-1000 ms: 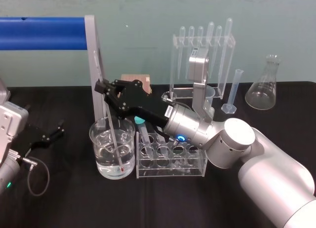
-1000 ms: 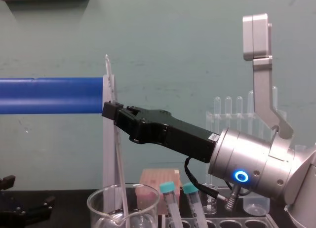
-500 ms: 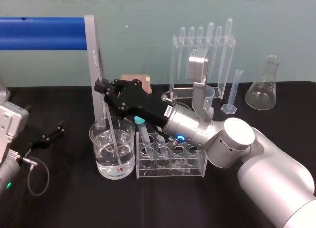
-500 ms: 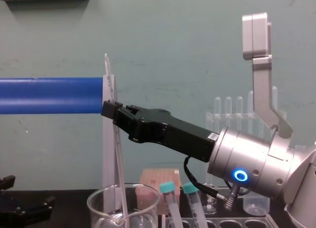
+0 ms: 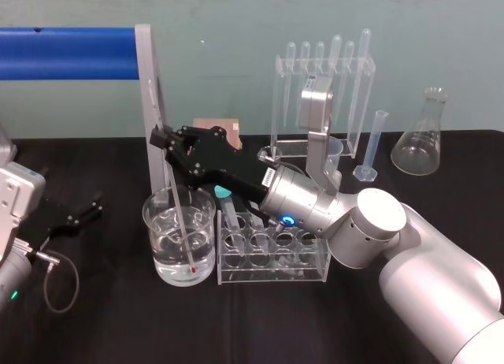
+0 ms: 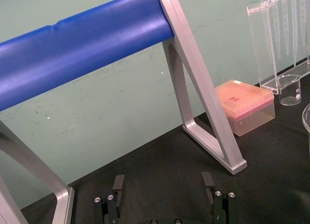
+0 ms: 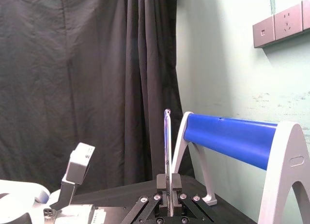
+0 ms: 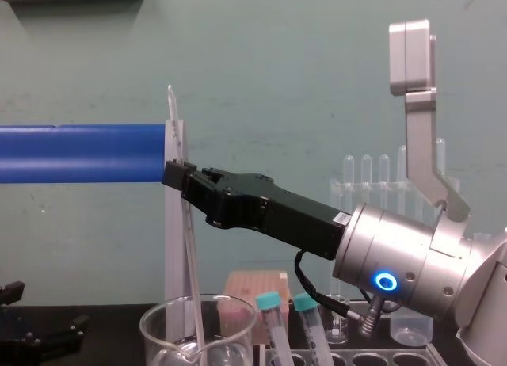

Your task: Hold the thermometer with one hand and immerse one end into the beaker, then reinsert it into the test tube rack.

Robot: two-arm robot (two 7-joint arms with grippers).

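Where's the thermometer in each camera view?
Head view: thermometer left of centre, slanting from the right gripper into the beaker.
Chest view: thermometer centre-left, crossing the blue bar's end.
Right wrist view: thermometer upright, centre, between the jaws.
Left wrist view: aimed at the blue bar instead.
Shared landmark: the blue bar.

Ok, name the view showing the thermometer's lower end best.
Head view: the thermometer slants into the beaker, red tip near the bottom. Chest view cuts its lower end off; right wrist view gives its top above the right end effector.
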